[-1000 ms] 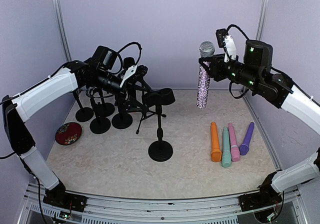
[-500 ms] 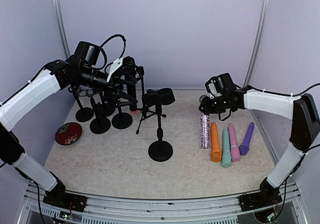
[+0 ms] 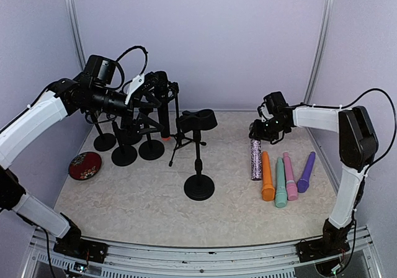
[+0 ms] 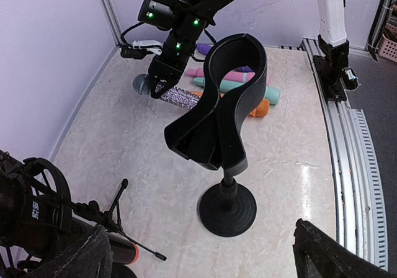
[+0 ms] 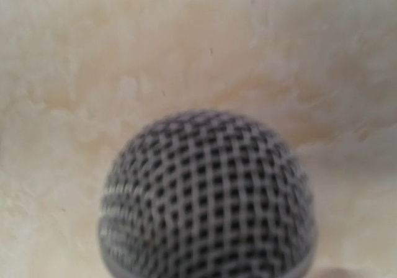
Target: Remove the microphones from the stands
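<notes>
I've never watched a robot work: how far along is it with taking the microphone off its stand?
Done: the stand's clip is empty, and the glittery microphone is being lowered to the table beside the orange microphone. In hand: the right tool sits at its mesh head; grip still closed. To do: let go and back away.

L arm [image 3: 37, 113] rises from the near-left corner, elbow bent, forearm level toward the far-left corner; left gripper [image 4: 201, 253] held high, fingers [image 4: 93, 253] spread wide. R arm [image 3: 316, 118] runs up the right edge, forearm turned inward; right gripper [image 3: 260, 131] low over the bench, jaw gap unclear.
</notes>
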